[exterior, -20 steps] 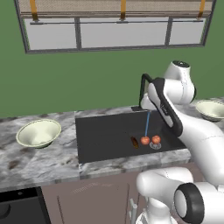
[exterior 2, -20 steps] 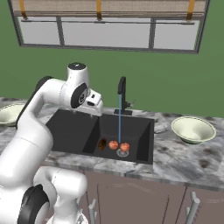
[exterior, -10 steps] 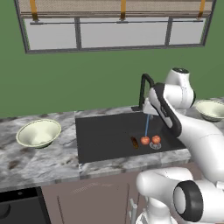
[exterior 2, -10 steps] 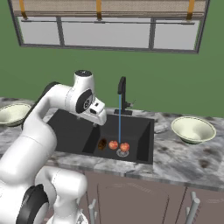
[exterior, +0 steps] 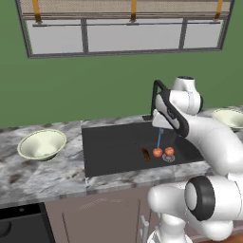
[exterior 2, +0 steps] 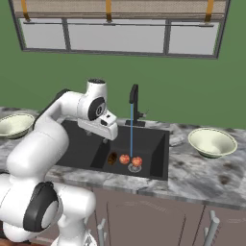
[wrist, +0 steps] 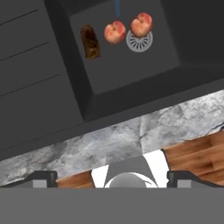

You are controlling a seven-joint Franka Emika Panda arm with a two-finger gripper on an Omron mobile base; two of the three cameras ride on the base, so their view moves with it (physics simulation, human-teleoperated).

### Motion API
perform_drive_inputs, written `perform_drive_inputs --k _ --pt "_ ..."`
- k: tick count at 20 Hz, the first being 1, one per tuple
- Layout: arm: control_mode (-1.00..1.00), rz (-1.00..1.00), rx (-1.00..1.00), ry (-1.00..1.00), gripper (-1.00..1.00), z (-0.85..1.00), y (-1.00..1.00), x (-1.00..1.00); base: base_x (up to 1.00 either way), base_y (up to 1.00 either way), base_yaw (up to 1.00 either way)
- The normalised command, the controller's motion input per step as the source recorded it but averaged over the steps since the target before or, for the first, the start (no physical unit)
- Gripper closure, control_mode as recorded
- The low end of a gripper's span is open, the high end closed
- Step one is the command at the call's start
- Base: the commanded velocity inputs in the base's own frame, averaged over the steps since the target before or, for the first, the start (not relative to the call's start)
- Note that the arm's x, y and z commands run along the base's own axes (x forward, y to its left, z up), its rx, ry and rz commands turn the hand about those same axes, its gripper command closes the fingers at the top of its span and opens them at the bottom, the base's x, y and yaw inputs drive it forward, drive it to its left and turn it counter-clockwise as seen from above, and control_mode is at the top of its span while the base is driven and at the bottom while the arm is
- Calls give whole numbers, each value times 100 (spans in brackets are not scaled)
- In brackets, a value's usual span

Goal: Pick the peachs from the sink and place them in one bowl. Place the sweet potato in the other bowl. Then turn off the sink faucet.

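Above the sink (exterior 2: 158, 149), over its near-left part, the gripper (exterior 2: 106, 140) hangs with its jaws spread wide and nothing between them; in the hand view its finger tips (wrist: 42, 178) stand far apart at the bottom. Down in the sink, the sweet potato (wrist: 90, 41) lies just left of the two peaches (wrist: 115, 32), which sit side by side. The right peach (exterior 2: 137, 161) overlaps the drain ring (wrist: 140, 42). The faucet (exterior 2: 134, 104) stands at the sink's back edge, its thin blue stream (exterior 2: 131, 132) falling by the peaches. One bowl (exterior: 42, 144) sits on the counter (exterior: 33, 173) left of the sink, the other bowl (exterior 2: 212, 142) to its right.
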Motion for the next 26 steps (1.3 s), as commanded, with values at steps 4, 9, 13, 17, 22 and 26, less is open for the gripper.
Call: perform_drive_inputs --k 4,9,13,17,22,26 --pt "-100 5 1 1 -100 -27 -15 7 0 0 0" --pt "-100 7 1 0 -100 -24 -13 2 0 0 0" --pt "-100 4 4 -2 -100 -28 -8 2 0 0 0" --pt "-100 1 14 -4 -100 -33 -19 9 0 0 0" --pt "-100 3 16 -5 -100 -30 -23 9 0 0 0" --pt "-100 1 13 -4 -100 -23 -5 16 0 0 0"
